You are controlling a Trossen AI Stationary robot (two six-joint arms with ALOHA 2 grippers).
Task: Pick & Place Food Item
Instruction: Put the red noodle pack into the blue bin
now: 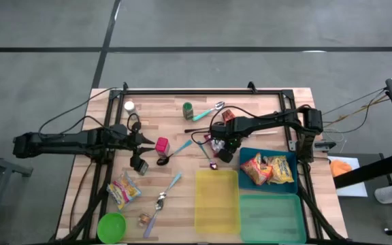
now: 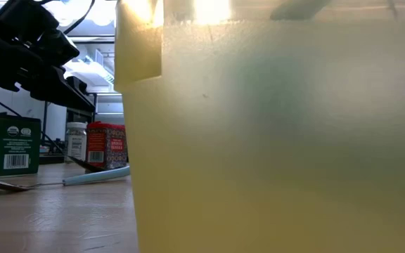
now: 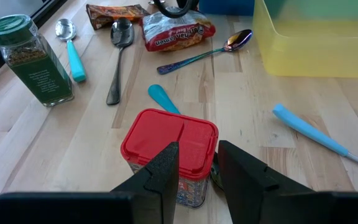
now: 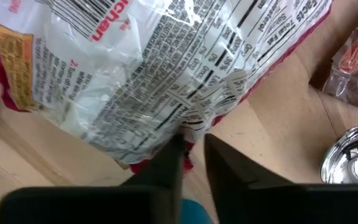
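A ramen packet (image 4: 166, 68) with a red edge and a clear printed side lies flat on the wooden table, also in the left wrist view (image 3: 179, 32). My right gripper (image 4: 192, 152) points down over it (image 1: 222, 146). Its fingers are narrowly apart, with the packet's crumpled edge at their tips. My left gripper (image 3: 199, 165) waits open at the table's left (image 1: 145, 145), just left of a red-lidded jar (image 3: 166, 146) that stands upright. A blue bin (image 1: 247, 155) at the right holds two noodle packets (image 1: 267, 170). My right gripper comes from above, pointing down, at the packet's crumpled edge (image 4: 188, 127). That edge sits at the narrow gap between the fingertips. Whether the fingers touch it, I cannot tell. The packet lies flat on the table.
A yellow bin (image 1: 216, 197) and a green bin (image 1: 271, 216) stand at the near right. A green spice jar (image 3: 33, 62), several spoons (image 3: 118, 56), a brown packet (image 3: 114, 11), a snack packet (image 1: 124, 189) and a green bowl (image 1: 112, 225) lie around.
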